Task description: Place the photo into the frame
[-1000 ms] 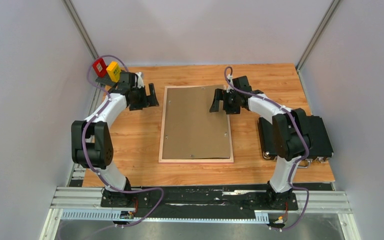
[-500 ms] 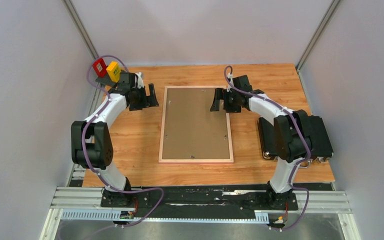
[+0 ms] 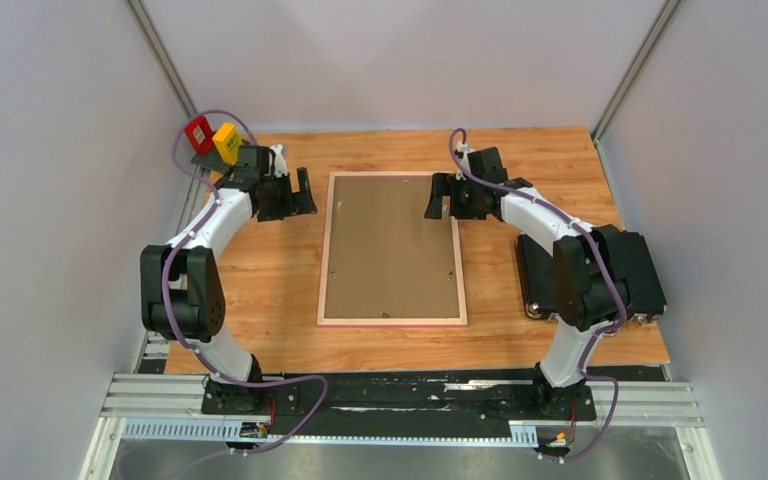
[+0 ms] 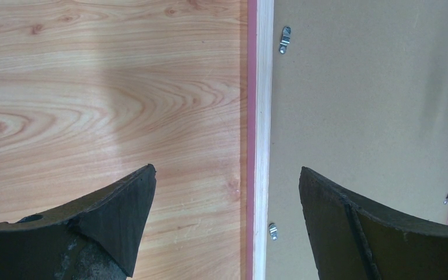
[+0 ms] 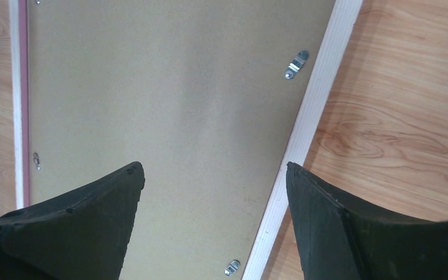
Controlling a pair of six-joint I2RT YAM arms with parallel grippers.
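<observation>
**Item 1: the frame**. Large, thin-railed rectangle lying face down on the wooden table, between my two grippers. The rails show light wood on the upturned back, with a pink strip along the outer edge. A plain brown backing board fills the opening and sits flat inside the rails. Small metal turn clips are set along the board's edges just inside the rails. One lies ahead of my left fingertips and one close between them.

**Item 2: left gripper**. My fingers are spread wide and carry nothing. The frame's left rail runs straight up between them. My left finger hangs over bare table and my right one over the backing board. I cannot tell whether either touches what is under it.

**Item 3: right gripper**. My fingers are spread wide and carry nothing. My left finger is over the backing board. The tip of my right one is at the frame's right rail, which slants away ahead of it. A clip lies ahead of that tip and another sits low between the fingers.

**Item 4: black case**. It sits on the table behind my right arm, well back from those fingers.
</observation>
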